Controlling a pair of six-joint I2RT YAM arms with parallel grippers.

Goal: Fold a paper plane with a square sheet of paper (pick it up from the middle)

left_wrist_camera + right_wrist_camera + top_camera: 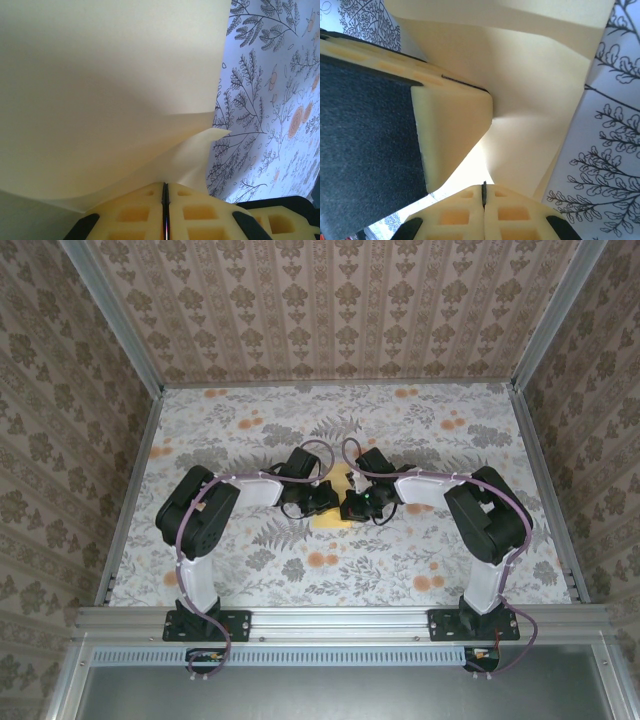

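Observation:
The square sheet of paper [331, 522] is pale yellow and lifted off the table centre, bent into curved folds between both grippers. My left gripper [322, 502] comes from the left, its jaws pressed together on a paper edge. In the left wrist view the paper [100, 90] billows up from the left gripper [165, 186]. My right gripper [354, 505] comes from the right, shut on the same sheet. In the right wrist view the paper [535, 125] rises from the right gripper [483, 186], and the left gripper's cream fingers [452, 125] clamp the sheet close by.
The table is covered with a grey floral cloth [400, 430] with small orange flower prints. Patterned walls [60, 420] and metal rails close in the left, right and back sides. Both arm bases [205, 620] stand at the near edge.

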